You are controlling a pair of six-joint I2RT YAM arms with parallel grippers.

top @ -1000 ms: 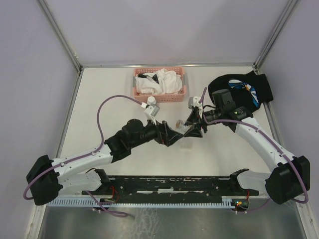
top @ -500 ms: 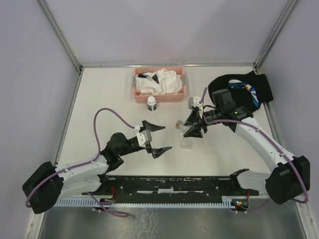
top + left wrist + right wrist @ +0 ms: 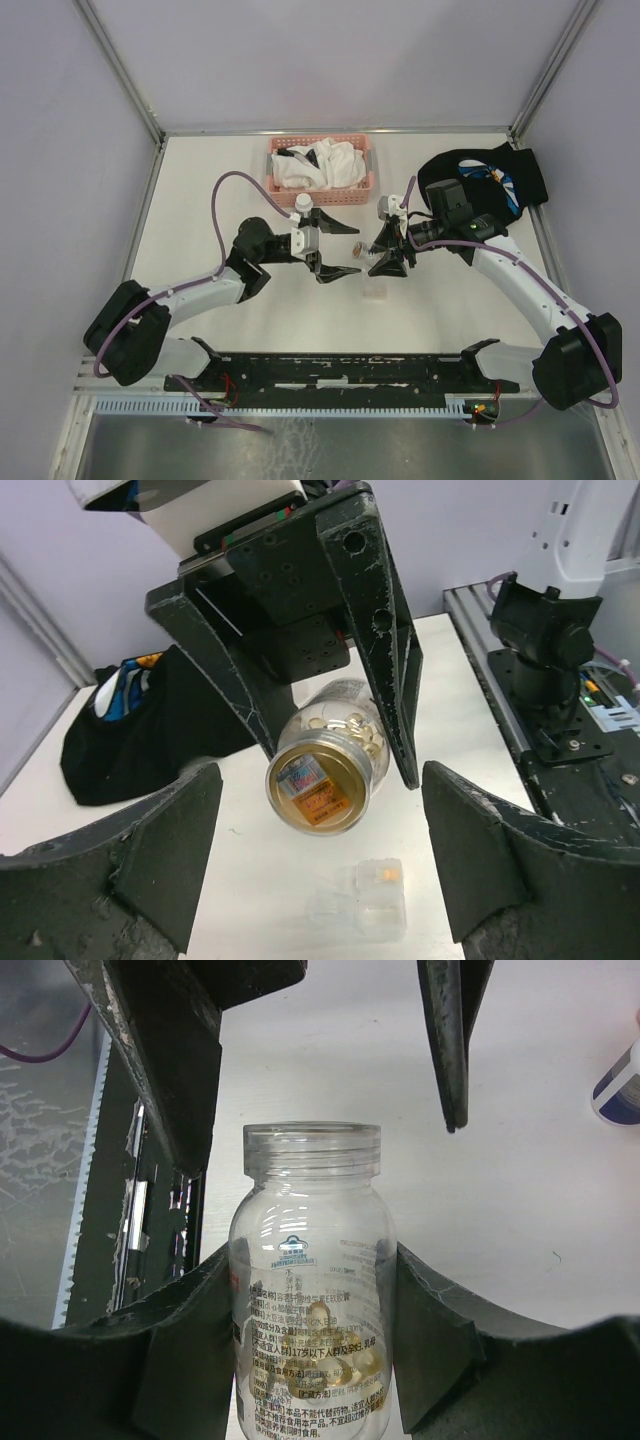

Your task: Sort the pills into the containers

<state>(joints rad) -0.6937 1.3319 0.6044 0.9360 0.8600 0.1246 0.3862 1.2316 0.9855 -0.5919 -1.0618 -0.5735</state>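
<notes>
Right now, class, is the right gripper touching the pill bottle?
Touching. The right wrist view shows the right gripper clamping the pill bottle, a finger pressed on each side.

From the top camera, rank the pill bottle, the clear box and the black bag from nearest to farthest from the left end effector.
1. Pill bottle: inside the open left end effector, held by the right end effector.
2. Clear box: just below it in the view, slightly right.
3. Black bag: far right, at the back.

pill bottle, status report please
Right gripper shut on pill bottle, cap on. Left gripper open, empty. Clear box on table near bottle, nothing in the way.
</notes>
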